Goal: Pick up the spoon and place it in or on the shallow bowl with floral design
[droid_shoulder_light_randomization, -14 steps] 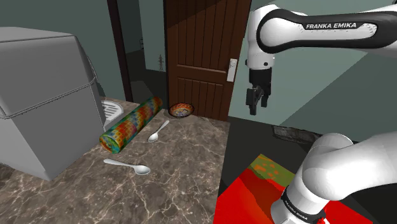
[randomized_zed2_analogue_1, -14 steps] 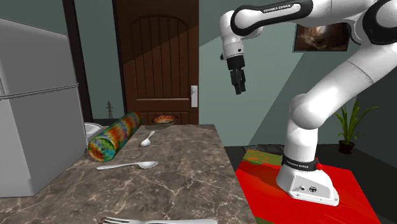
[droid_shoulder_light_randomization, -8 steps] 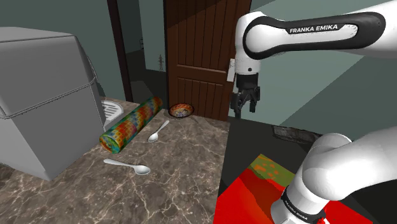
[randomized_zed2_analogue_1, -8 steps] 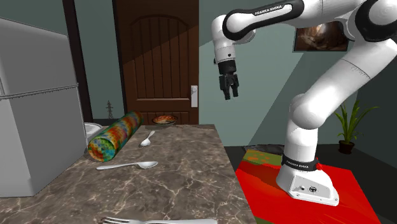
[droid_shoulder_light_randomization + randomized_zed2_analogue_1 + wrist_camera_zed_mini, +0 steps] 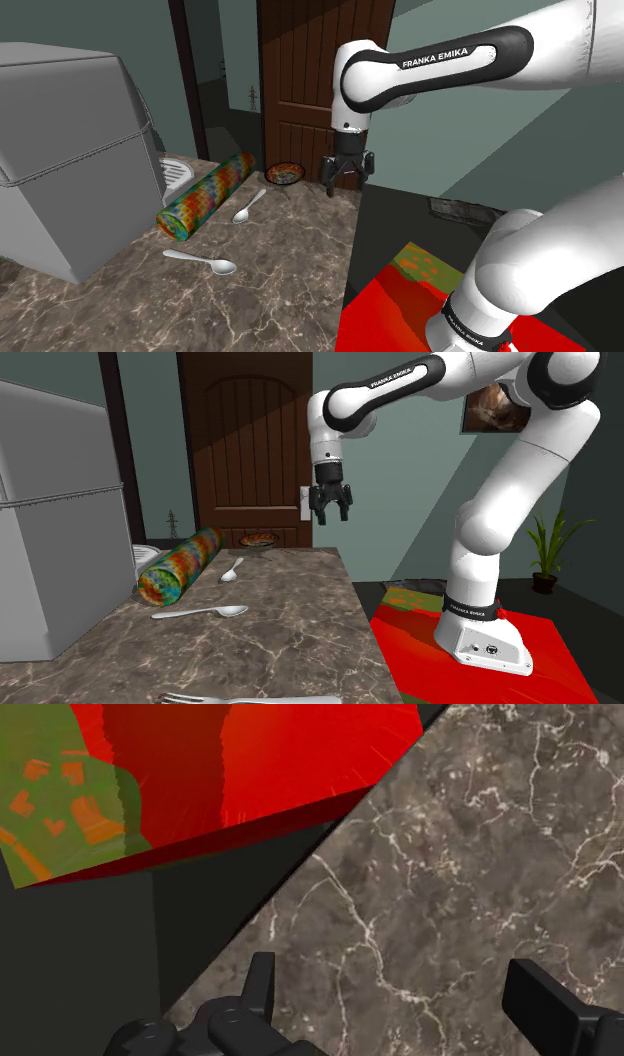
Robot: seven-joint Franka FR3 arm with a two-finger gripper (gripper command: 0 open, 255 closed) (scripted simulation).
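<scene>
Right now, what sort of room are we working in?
Probably a home kitchen. There is a dark marbled countertop with a spoon lying on it, a big grey fridge-like appliance standing at one end, and a brown wooden door behind.

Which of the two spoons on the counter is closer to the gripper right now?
The spoon beside the colourful roll, near the bowl. The other spoon lies farther from the open gripper, in front of the grey box.
</scene>
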